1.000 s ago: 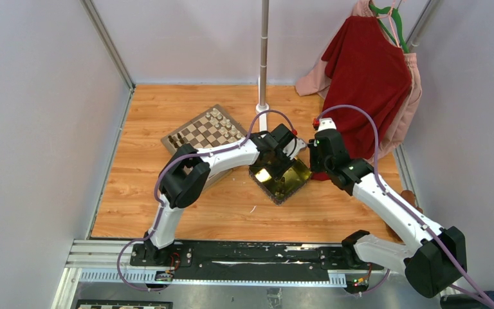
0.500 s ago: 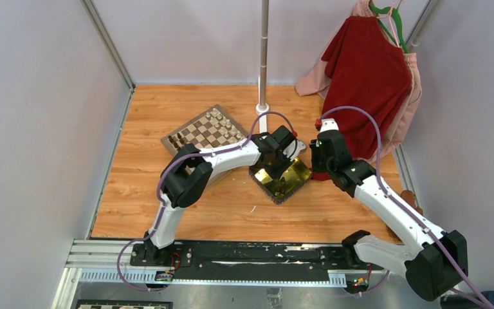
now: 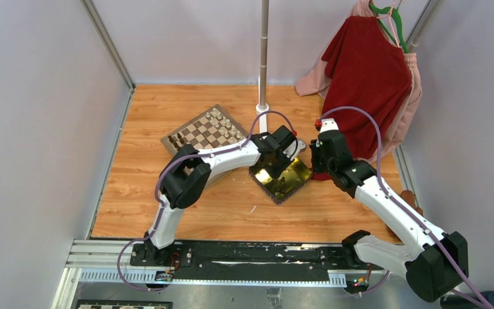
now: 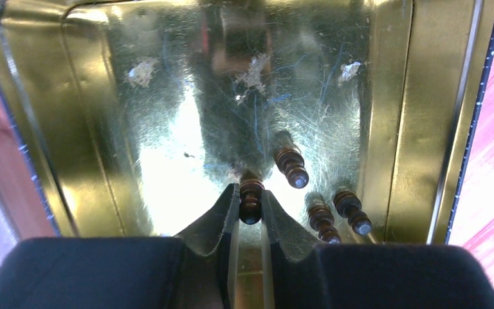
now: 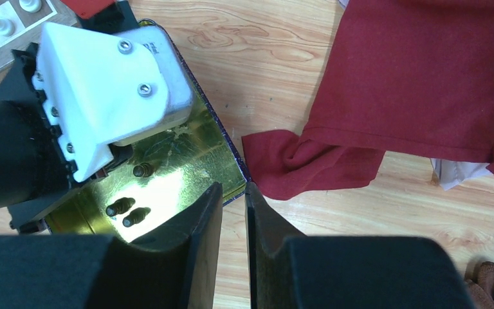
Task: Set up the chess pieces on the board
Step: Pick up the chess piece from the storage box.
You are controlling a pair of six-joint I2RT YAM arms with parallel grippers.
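My left gripper (image 4: 249, 190) is down in the shiny yellow tray (image 4: 77, 129) and is shut on a dark brown chess piece (image 4: 251, 201). Three more dark pieces lie in the tray beside it: one (image 4: 291, 166) just ahead and two (image 4: 352, 211) to the right. In the top view the left gripper (image 3: 272, 167) is over the tray (image 3: 292, 183). The board (image 3: 169, 139) lies at the back left, with cream pieces (image 3: 216, 116) and dark pieces (image 3: 177, 140) standing on it. My right gripper (image 5: 233, 187) is empty, its jaws a narrow gap apart, above the tray's right edge (image 5: 228, 151).
A red garment (image 3: 366, 77) hangs at the back right, and its hem lies on the floor (image 5: 309, 161) next to the tray. A metal pole (image 3: 264, 64) stands behind the board. Grey walls close in both sides.
The right gripper has shifted slightly to the right and to the front. The left gripper stays in the tray, almost unmoved.
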